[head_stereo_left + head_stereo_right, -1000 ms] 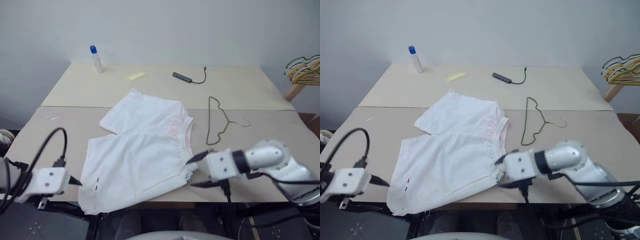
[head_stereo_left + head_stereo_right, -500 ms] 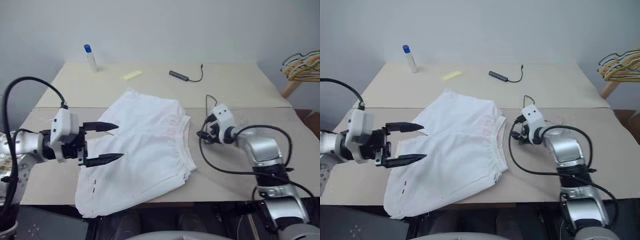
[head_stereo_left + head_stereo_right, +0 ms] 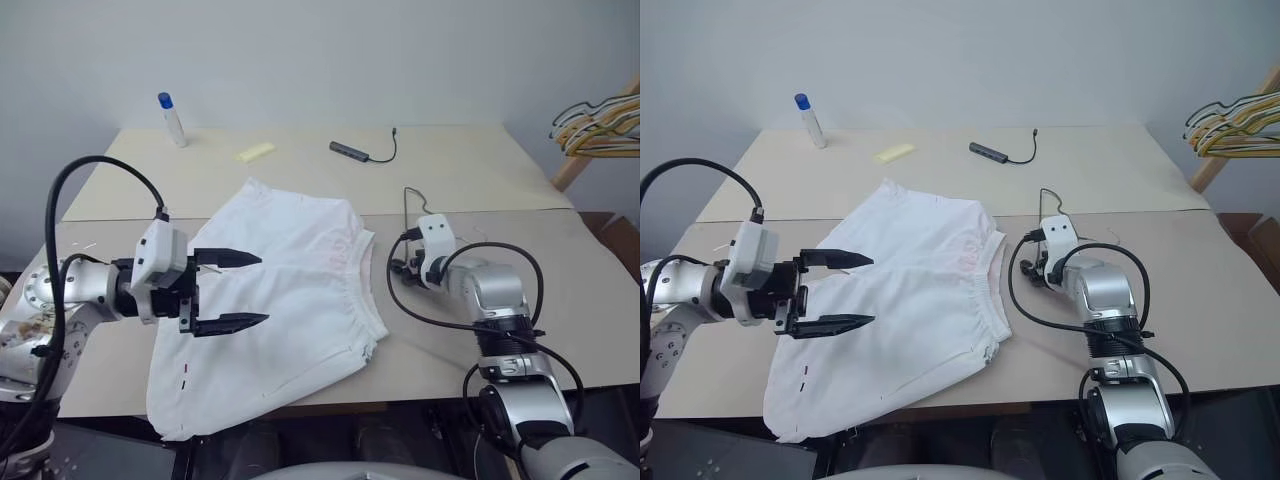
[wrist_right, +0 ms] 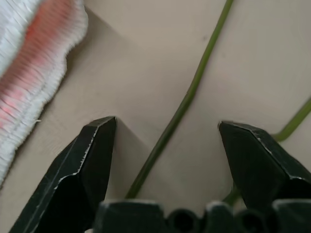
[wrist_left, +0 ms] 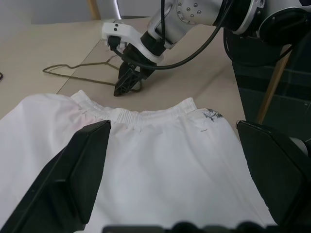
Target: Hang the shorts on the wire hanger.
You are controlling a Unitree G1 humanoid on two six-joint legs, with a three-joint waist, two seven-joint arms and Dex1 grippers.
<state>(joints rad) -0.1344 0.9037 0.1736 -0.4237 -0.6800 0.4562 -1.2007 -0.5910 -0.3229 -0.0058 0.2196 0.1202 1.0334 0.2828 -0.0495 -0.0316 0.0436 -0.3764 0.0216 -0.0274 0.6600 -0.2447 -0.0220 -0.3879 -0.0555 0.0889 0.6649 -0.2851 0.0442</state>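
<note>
White shorts [image 3: 280, 290] flat on table [image 3: 480, 170], unlabelled blue-capped bottle [image 3: 170, 118], no legible writing

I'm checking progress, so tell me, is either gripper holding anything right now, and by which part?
Nothing is held. The left gripper hangs open above the shorts; the right gripper is open astride the hanger's wire.

- On our surface [image 3: 520, 330] the shorts [image 3: 290, 290] lie spread at the middle, their hem end hanging over the near edge.
- Just right of the waistband lies the wire hanger [image 4: 181, 109], and our right gripper [image 5: 127, 82] sits over it, one finger on each side of the wire.
- Our left gripper [image 3: 232, 291] hovers above the shorts' left part, pointing right.
- Behind, from left to right, we see a bottle [image 3: 170, 118], a sticky note [image 3: 255, 152] and a cabled adapter [image 3: 352, 151].
- Far right, off the surface, hangs a bunch of hangers [image 3: 598, 125].
</note>
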